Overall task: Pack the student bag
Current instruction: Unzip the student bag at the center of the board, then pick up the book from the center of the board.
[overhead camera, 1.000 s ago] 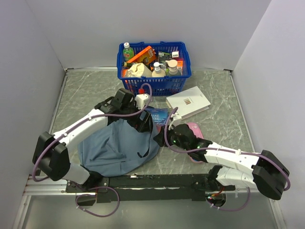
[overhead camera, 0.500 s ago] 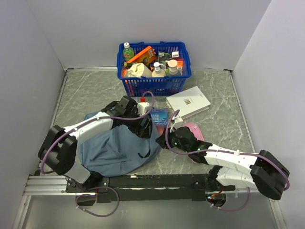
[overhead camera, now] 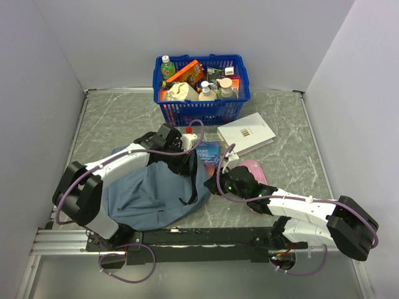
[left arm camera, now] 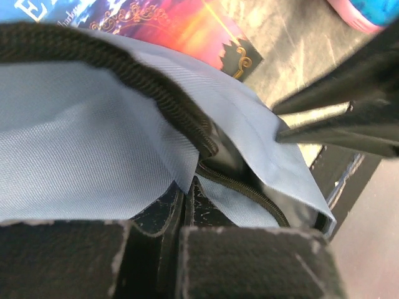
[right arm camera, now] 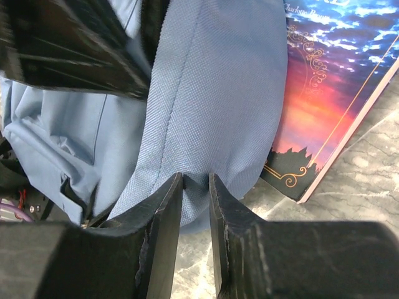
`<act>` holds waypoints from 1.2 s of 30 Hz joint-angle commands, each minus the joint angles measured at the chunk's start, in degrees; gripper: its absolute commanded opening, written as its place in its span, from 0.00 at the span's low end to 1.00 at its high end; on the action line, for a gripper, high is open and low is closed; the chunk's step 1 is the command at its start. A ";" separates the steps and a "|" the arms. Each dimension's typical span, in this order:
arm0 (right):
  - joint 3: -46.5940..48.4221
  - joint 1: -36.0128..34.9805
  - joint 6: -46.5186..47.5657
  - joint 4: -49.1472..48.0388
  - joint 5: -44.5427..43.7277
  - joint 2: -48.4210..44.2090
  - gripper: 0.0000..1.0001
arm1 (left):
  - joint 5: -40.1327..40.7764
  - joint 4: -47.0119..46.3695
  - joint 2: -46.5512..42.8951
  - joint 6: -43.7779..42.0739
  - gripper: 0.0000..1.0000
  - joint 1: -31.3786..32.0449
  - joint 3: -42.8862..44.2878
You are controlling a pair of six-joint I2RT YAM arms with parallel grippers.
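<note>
The grey-blue student bag point(overhead camera: 149, 196) lies slumped on the table in front of the arm bases. Its zipped opening edge faces the book. My left gripper point(overhead camera: 186, 163) is at the bag's upper right rim. In the left wrist view it point(left arm camera: 185, 187) is shut, with a corner of the bag fabric point(left arm camera: 75, 143) pinched beside the dark zip point(left arm camera: 249, 190). My right gripper point(overhead camera: 212, 185) reaches in from the right. In the right wrist view it point(right arm camera: 196, 180) is shut on a fold of the bag's fabric point(right arm camera: 212, 93) at the rim.
A book with a sunset cover point(overhead camera: 207, 152) lies partly under the bag's edge. A pink pencil case point(overhead camera: 254, 171) sits by the right arm, with a white book point(overhead camera: 245, 132) behind it. At the back, a blue basket point(overhead camera: 201, 109) holds bottles and packets.
My left gripper dropped onto the bag's rim and closed from wide open. My right gripper narrowed onto the fabric fold. The bag's edge shifted slightly over the book.
</note>
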State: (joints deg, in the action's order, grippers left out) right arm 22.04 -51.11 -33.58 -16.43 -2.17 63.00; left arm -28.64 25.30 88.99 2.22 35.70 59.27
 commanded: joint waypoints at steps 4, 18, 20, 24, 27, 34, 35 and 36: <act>-2.09 0.40 -0.26 0.43 -0.37 -1.04 0.31 | -5.63 19.94 -9.36 -20.56 0.01 -0.55 12.61; 5.46 6.97 0.80 9.13 -3.72 -3.31 0.75 | -12.57 37.81 -13.23 -39.30 0.01 -7.84 10.26; 7.92 11.62 0.54 10.18 -1.61 -5.61 0.80 | -12.84 40.25 -12.27 -40.88 0.01 -7.84 12.00; 11.88 26.28 -1.31 14.57 4.97 -3.60 0.79 | -11.88 46.50 -10.15 -46.15 0.01 -7.93 18.77; 13.98 34.72 -2.10 15.81 9.63 -0.88 0.75 | -9.69 47.82 -10.94 -46.60 0.01 -7.93 22.11; 16.79 47.58 -3.07 15.62 12.73 4.58 0.72 | -9.15 48.62 -11.82 -46.34 0.01 -7.93 20.20; 17.33 48.64 -3.59 15.72 12.29 5.46 0.71 | -9.32 48.18 -12.17 -46.17 0.01 -7.84 19.67; 18.03 49.87 -4.03 15.72 11.93 6.94 0.70 | -9.59 47.83 -12.17 -46.16 0.01 -7.84 19.14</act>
State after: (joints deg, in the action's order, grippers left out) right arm 35.42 -5.32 -35.97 -1.34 8.78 66.74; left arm -36.16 72.73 79.20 -42.35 27.62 79.55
